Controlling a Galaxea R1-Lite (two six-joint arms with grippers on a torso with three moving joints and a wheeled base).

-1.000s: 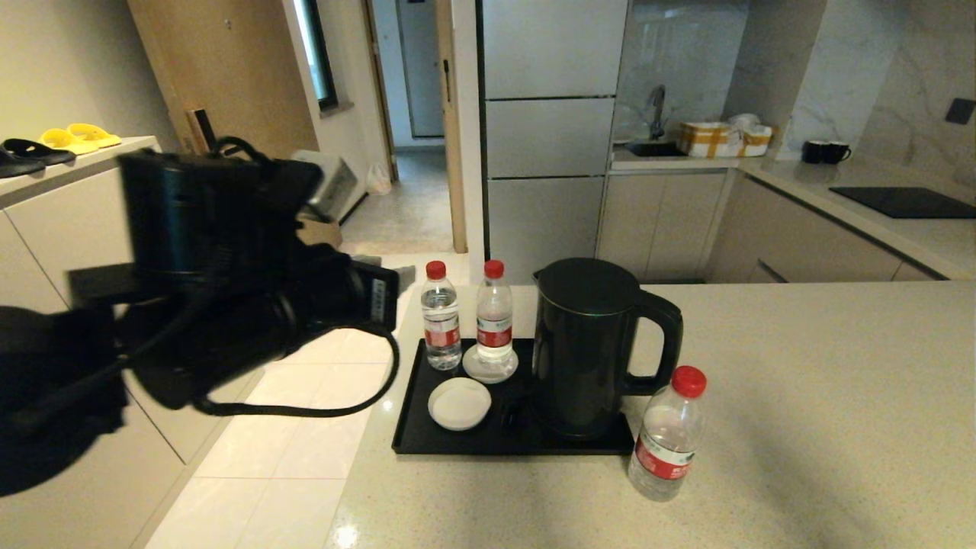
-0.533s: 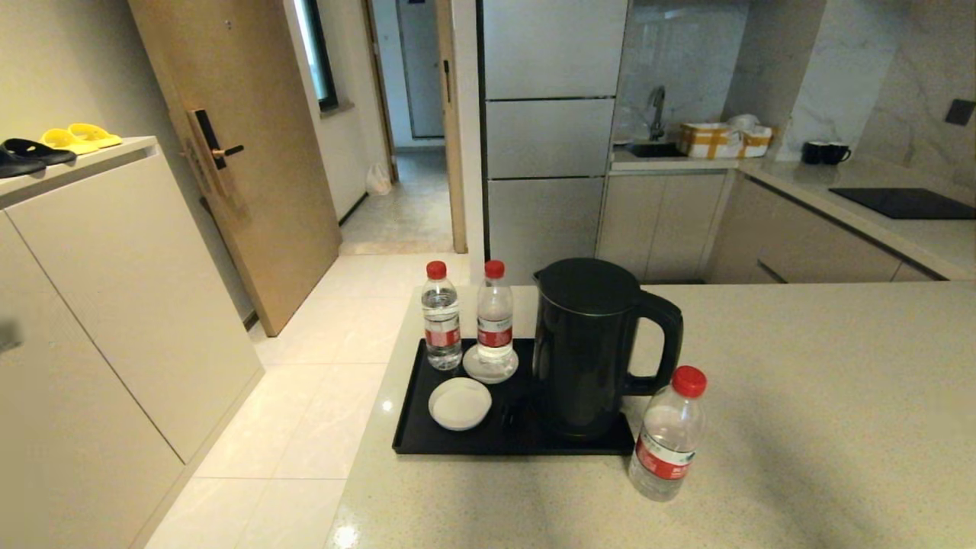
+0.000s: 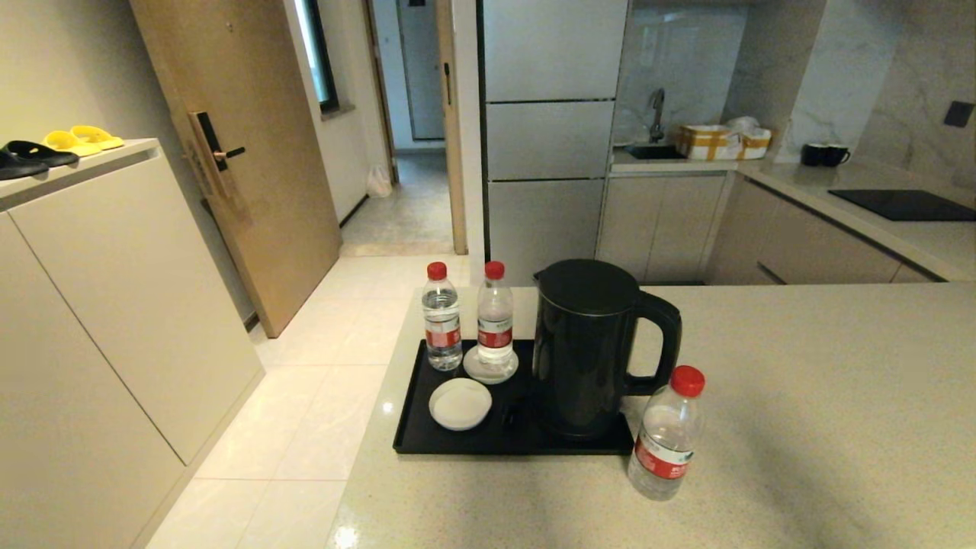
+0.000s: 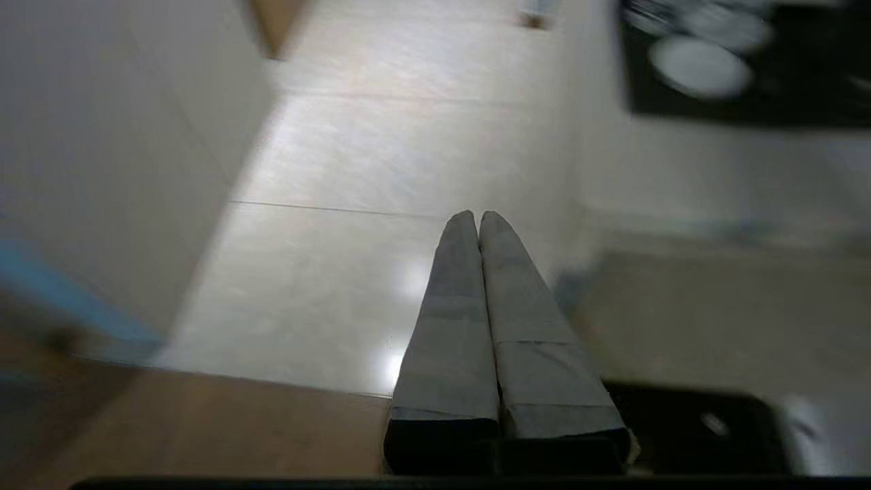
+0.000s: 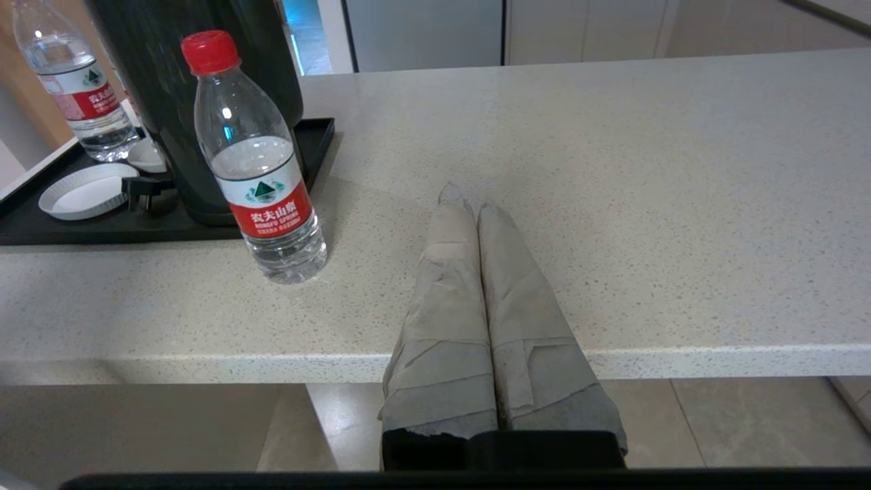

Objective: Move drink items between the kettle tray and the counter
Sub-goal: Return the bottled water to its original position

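Note:
Two red-capped water bottles stand at the back left of the black kettle tray (image 3: 415,431): one (image 3: 442,316) on the tray floor, the other (image 3: 495,320) on a small white dish. The third bottle (image 3: 667,436) stands on the beige counter (image 3: 801,412), just off the tray's front right corner. Neither arm shows in the head view. My right gripper (image 5: 469,201) is shut and empty over the counter's front edge, to the right of that third bottle (image 5: 262,170). My left gripper (image 4: 478,216) is shut and empty, high over the floor beside the counter's left end.
A black kettle (image 3: 587,347) fills the tray's right half, its handle toward the counter bottle. A white round dish (image 3: 460,402) lies at the tray's front left. White cabinet with slippers (image 3: 46,149) stands at far left.
The left arm, which filled the left of the head view a second ago, has dropped out of that view. Bottles, kettle and tray have not moved.

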